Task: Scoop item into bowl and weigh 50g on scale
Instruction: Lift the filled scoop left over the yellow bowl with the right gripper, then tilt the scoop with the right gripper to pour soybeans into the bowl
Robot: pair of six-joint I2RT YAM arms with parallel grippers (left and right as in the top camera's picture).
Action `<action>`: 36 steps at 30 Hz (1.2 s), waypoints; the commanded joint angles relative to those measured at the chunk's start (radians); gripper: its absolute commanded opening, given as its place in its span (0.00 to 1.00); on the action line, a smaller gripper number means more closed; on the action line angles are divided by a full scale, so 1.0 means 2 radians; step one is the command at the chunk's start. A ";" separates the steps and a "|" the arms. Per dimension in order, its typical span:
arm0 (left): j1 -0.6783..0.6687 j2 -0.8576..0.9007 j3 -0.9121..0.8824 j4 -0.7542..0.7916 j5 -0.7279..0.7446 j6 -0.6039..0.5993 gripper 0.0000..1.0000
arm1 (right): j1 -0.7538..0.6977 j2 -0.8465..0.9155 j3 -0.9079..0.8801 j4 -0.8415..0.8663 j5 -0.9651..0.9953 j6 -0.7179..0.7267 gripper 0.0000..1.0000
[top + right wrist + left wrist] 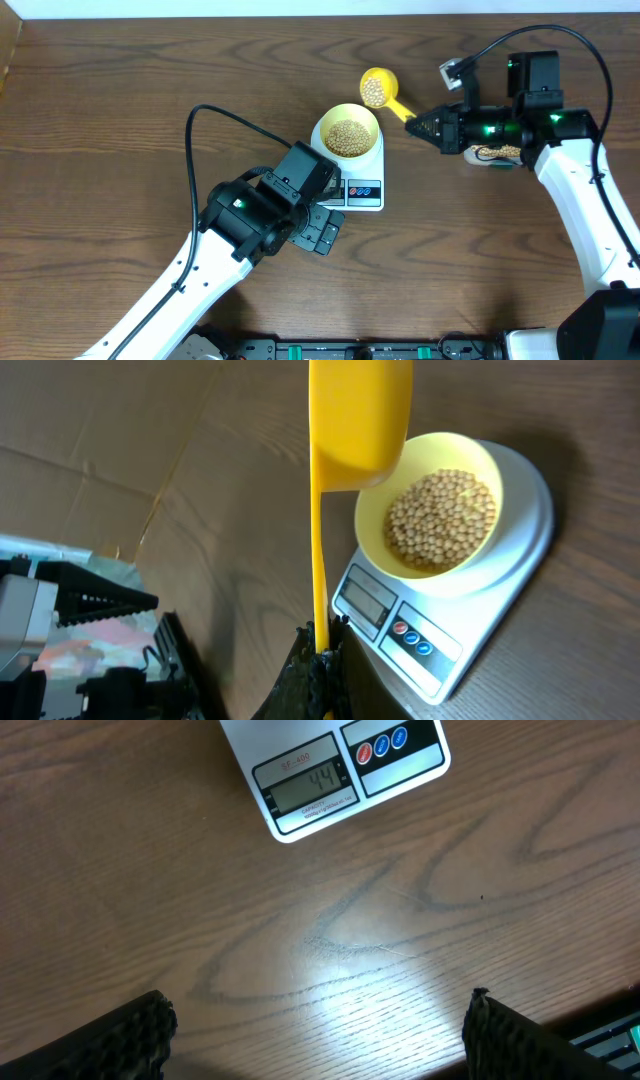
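Observation:
The white scale (366,190) stands mid-table with the pale-yellow bowl (346,116) on it, holding many tan beans (347,137). My right gripper (414,126) is shut on the handle of a yellow scoop (376,88) that holds beans and hovers just right of and behind the bowl. In the right wrist view the scoop (355,410) is above the bowl's (430,575) left rim, the handle pinched in the gripper (322,652). My left gripper (322,234) is open and empty over the table in front of the scale (340,775), whose display reads 44.
A clear tub of beans (496,154) lies partly hidden under the right arm at the right. The table's far edge runs along the top.

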 commanded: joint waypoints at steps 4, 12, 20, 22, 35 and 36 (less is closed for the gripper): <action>-0.001 -0.002 0.012 0.000 -0.006 0.003 0.94 | 0.021 0.006 0.011 -0.003 0.024 -0.016 0.01; -0.001 -0.002 0.012 0.000 -0.006 0.003 0.94 | 0.049 0.007 0.011 -0.008 0.062 -0.029 0.01; -0.001 -0.002 0.012 0.000 -0.006 0.003 0.94 | 0.055 0.007 0.011 -0.008 0.068 -0.033 0.01; -0.001 -0.002 0.012 0.000 -0.006 0.003 0.94 | 0.058 0.007 0.011 -0.010 0.074 -0.038 0.01; -0.001 -0.002 0.012 0.000 -0.006 0.003 0.94 | 0.106 0.007 0.011 -0.016 0.162 -0.056 0.01; -0.001 -0.002 0.012 0.000 -0.006 0.003 0.94 | 0.107 0.007 0.011 -0.017 0.166 -0.059 0.01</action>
